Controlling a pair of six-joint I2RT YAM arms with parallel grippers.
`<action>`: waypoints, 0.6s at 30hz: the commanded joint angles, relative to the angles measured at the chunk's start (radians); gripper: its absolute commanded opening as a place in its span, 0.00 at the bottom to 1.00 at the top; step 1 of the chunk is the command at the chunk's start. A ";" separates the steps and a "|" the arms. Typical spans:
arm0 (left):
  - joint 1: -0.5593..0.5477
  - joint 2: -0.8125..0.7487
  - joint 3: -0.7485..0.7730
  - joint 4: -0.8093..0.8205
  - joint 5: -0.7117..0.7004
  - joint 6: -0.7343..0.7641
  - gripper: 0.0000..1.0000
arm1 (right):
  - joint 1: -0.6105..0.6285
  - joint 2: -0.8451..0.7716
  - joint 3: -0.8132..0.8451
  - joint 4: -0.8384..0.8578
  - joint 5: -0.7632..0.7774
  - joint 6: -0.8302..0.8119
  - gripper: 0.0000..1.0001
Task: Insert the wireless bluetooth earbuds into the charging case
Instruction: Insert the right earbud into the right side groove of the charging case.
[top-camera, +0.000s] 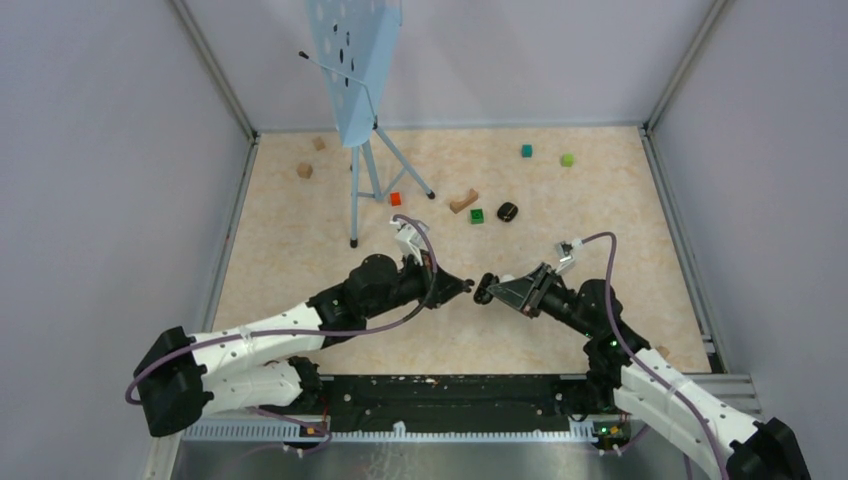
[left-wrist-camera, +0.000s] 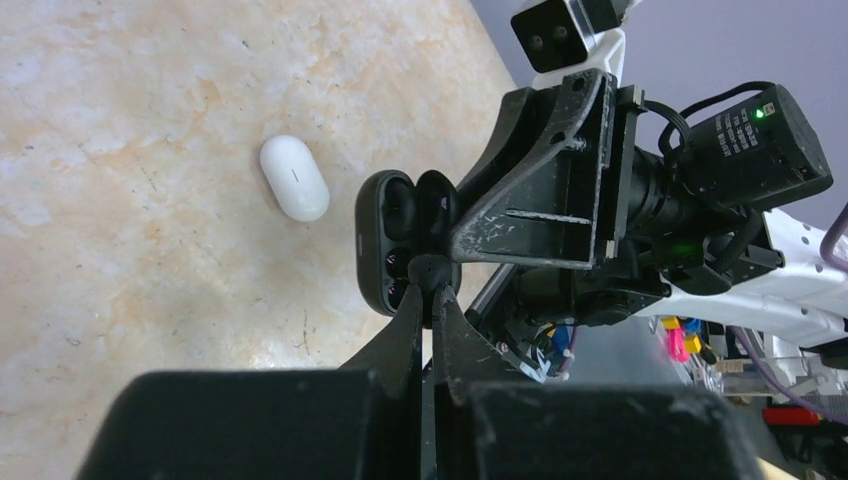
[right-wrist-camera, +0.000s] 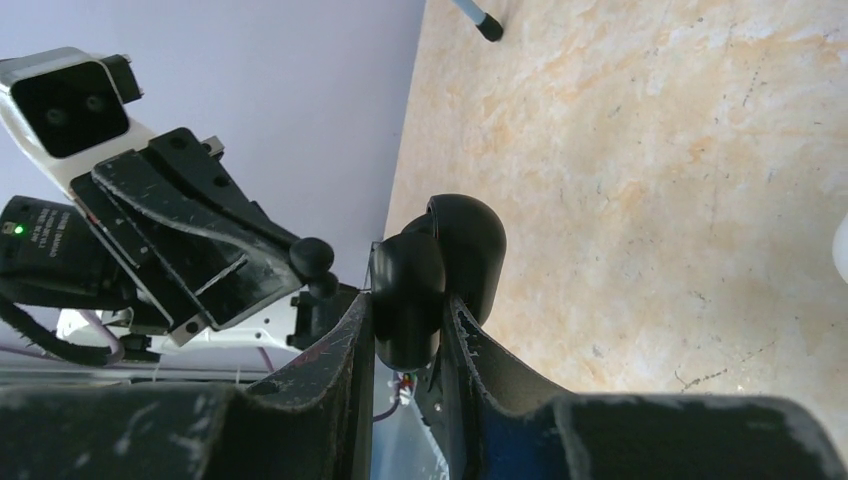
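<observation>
At the far left of the surface (top-camera: 290, 260) you have two wooden blocks (top-camera: 305, 170). Just right of them stands the pale blue music stand (top-camera: 355, 70), with a red block (top-camera: 395, 198) near its feet.

Your left pincer (left-wrist-camera: 430, 300) reaches toward the middle, its fingers pinched tight together on one glossy black earbud (left-wrist-camera: 428, 270). That bud sits right at the open mouth of the black charging case (left-wrist-camera: 385, 235), against the hollows inside. Whether it is seated in a well you cannot tell.

The case has its lid swung open and is held up by your right pincer (right-wrist-camera: 408, 305). That pincer is closed partway, with its two fingers clamped on the sides of the case.

In the left wrist view, a closed white oval capsule (left-wrist-camera: 294, 177) lies on the surface just beside the case.

Farther back, to the right of the stand, you have these in turn:
- a curved wooden piece (top-camera: 463, 201)
- a dark green block (top-camera: 477, 215)
- a black rounded object (top-camera: 507, 211) just beside that block
- a teal cube (top-camera: 526, 150)
- a light green cube (top-camera: 567, 159), both cubes well apart from your arms
</observation>
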 joint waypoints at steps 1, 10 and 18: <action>-0.010 0.024 0.044 0.062 0.021 -0.026 0.00 | 0.023 0.038 0.052 0.126 0.039 -0.003 0.00; -0.010 0.093 0.111 -0.015 0.026 -0.041 0.00 | 0.029 0.055 0.058 0.152 0.032 -0.009 0.00; -0.011 0.121 0.116 -0.043 0.028 -0.039 0.00 | 0.029 0.054 0.053 0.167 0.024 -0.004 0.00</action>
